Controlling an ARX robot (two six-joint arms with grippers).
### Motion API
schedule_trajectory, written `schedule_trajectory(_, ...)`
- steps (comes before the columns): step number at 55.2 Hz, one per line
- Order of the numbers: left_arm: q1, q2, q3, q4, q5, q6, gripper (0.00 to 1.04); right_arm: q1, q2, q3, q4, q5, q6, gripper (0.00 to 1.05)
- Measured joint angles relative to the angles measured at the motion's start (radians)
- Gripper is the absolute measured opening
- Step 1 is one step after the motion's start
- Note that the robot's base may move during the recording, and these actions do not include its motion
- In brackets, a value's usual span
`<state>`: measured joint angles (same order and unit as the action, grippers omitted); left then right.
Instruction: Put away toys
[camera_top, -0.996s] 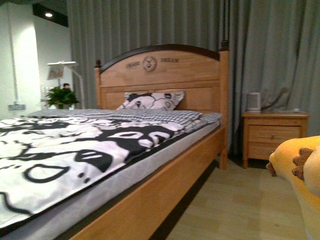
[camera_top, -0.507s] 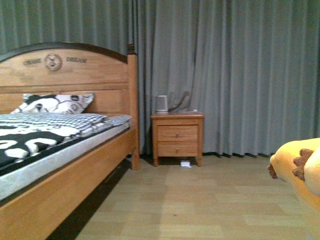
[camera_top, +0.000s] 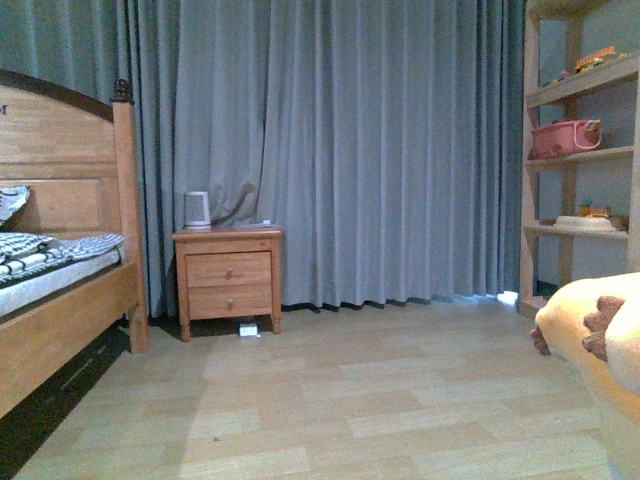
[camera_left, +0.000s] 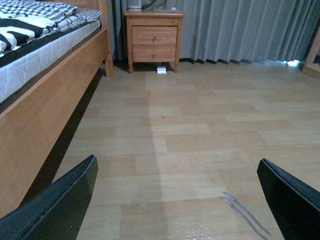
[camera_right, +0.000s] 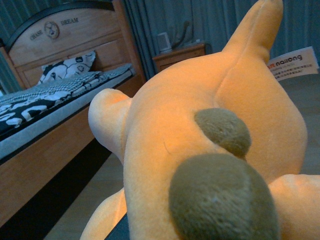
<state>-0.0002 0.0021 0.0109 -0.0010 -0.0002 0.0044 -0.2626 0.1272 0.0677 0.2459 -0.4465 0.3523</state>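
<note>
Looks soft, light, squashy: plush (camera_right: 210, 125) best pinched deep in the body, not by a thin limb. Sits close against the right wrist, seemingly off the floor (camera_top: 330, 400). Cannot tell the right jaws' state, hidden. Left jaws spread wide, empty. Shelf (camera_top: 528, 200) ahead right, nightstand (camera_top: 228, 275) and bed (camera_top: 60, 320) left; open floor between.

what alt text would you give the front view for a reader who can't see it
An orange-yellow plush toy with brown tufts pokes in at the right edge, close to the camera. Behind it, across a wood floor, a wooden nightstand stands against grey curtains, with a bed at left and shelves holding a pink basket at right.
</note>
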Motion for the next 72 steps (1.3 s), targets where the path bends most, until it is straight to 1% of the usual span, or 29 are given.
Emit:
schedule_trajectory(46, 0.0, 0.0, 0.0, 0.0, 0.005, -0.001, 0.99, -0.001, 0.0, 0.0, 0.0, 0.013, 0.0, 0.17)
schedule_trajectory(53, 0.001, 0.0, 0.0, 0.0, -0.002, -0.002, 0.99, 0.003, 0.0, 0.0, 0.0, -0.009, 0.0, 0.17)
schedule_trajectory(72, 0.0, -0.001, 0.0, 0.0, 0.0, -0.002, 0.99, 0.003, 0.0, 0.0, 0.0, 0.004, 0.0, 0.17)
